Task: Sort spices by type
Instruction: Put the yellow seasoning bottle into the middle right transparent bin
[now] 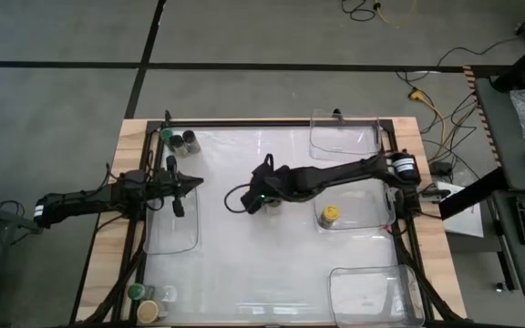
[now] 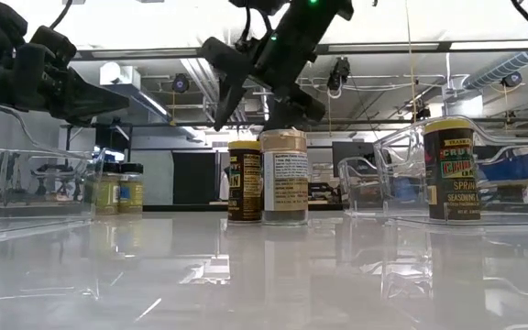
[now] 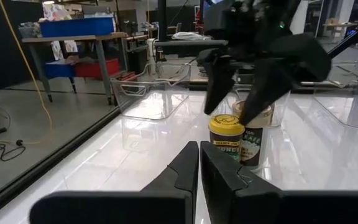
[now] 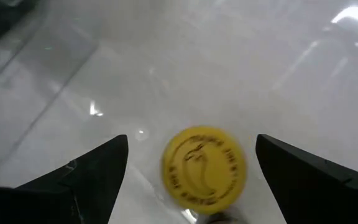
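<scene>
Two small spice jars stand upright side by side mid-table, one with a yellow lid [image 2: 244,181] [image 4: 204,165] and one with a tan lid [image 2: 284,176]. My right gripper [image 4: 191,142] [image 1: 255,200] hovers open just over the yellow-lidded jar, a finger on either side of its lid, and no touch shows. Another yellow-lidded jar [image 1: 329,216] stands in the right-hand clear bin [image 1: 363,223]. My left gripper [image 3: 199,163] [image 1: 188,185] is shut. It waits over the left clear bin [image 1: 171,232], pointing at the two jars.
Three jars with green and black lids [image 1: 179,139] stand at the far left corner. Two more [image 1: 149,302] are at the near left corner. Clear bins sit at the far right [image 1: 344,137] and near right [image 1: 376,296]. Bare table lies toward the near edge in the middle.
</scene>
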Available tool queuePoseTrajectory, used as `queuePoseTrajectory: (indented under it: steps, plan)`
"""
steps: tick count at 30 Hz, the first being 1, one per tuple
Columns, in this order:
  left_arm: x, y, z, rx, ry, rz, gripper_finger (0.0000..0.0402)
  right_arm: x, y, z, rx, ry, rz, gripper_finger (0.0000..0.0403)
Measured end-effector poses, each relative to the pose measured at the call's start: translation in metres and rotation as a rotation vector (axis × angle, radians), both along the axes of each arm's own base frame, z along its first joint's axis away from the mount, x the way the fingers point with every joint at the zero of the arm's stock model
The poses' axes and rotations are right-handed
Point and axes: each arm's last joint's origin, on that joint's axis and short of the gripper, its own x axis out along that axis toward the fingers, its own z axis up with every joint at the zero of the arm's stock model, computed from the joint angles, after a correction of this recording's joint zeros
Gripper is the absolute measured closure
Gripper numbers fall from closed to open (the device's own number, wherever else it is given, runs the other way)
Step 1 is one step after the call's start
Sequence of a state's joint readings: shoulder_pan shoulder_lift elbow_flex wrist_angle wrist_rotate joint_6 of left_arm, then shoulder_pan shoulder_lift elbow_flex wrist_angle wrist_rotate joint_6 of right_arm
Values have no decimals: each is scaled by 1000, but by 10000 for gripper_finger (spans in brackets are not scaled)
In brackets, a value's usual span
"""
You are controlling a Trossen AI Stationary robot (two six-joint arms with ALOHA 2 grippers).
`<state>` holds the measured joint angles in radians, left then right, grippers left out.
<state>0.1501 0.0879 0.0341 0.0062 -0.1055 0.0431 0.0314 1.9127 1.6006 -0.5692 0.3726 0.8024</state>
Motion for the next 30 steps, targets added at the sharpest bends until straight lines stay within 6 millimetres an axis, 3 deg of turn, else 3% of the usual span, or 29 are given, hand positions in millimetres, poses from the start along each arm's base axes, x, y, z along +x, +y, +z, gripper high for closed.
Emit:
queuePoseTrajectory:
  steps: [13, 30]
  plan:
    - [0, 0, 0, 0, 0, 0, 400, 12, -1, -19, -7, 120, -69, 71]
    - [0, 0, 0, 0, 0, 0, 400, 12, -1, -20, 78, 108, -116, 128]
